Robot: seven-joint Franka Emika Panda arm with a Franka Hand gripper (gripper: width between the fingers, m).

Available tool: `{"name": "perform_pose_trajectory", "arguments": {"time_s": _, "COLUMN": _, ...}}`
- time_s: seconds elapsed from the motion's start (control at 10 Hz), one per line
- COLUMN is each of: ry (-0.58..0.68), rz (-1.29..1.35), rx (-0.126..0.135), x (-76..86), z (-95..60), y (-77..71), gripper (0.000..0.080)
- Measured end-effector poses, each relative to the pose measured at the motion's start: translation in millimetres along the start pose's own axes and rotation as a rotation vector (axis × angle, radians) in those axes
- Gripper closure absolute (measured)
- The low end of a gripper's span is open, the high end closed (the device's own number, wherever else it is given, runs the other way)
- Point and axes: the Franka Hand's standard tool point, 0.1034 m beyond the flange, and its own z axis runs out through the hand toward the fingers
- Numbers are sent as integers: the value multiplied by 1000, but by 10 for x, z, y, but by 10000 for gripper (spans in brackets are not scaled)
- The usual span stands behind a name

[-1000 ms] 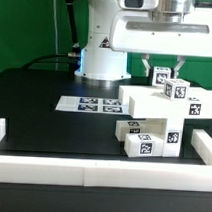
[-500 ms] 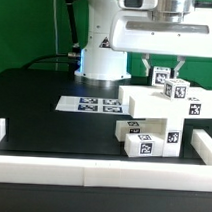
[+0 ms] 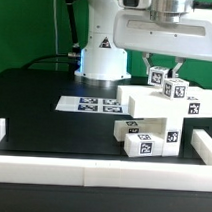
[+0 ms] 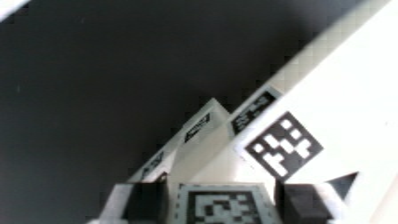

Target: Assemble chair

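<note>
You see the chunky matte-white plastic chair [image 3: 158, 118] standing on the black table [image 3: 43, 121], toward the exterior view's right, near the white border rail [image 3: 207, 150]. Its long flat slab runs left to right across that view, tagged faces toward the camera. The two-finger gripper [image 3: 163, 70] pinches 1 small tagged block [image 4: 221, 205] on the chair's top.

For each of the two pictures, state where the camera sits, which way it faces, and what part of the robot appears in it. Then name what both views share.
Exterior view: off the arm, above the table, looking slightly down, facing the chair, marker board and front rail; the white arm and claw show.
Wrist view: on the wrist, looking along the fingers at a tagged chair part between them.
Shared: the claw, shut on that chair part.
</note>
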Motion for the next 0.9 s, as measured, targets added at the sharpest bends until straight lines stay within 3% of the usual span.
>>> {"name": "perform_pose_trajectory", "arguments": {"time_s": 0.7, "ry": -8, "rz": 399, "rx": 6, "x": -27, "z": 3, "y": -27, "gripper": 517}}
{"name": "perform_pose_trajectory", "arguments": {"time_s": 0.8, "ry": -8, "rz": 399, "rx": 6, "x": -29, "z": 4, "y": -26, "gripper": 399}}
{"name": "perform_pose_trajectory", "arguments": {"time_s": 0.9, "ry": -8, "rz": 357, "rx": 6, "x": -31, "z": 4, "y": -22, "gripper": 399}}
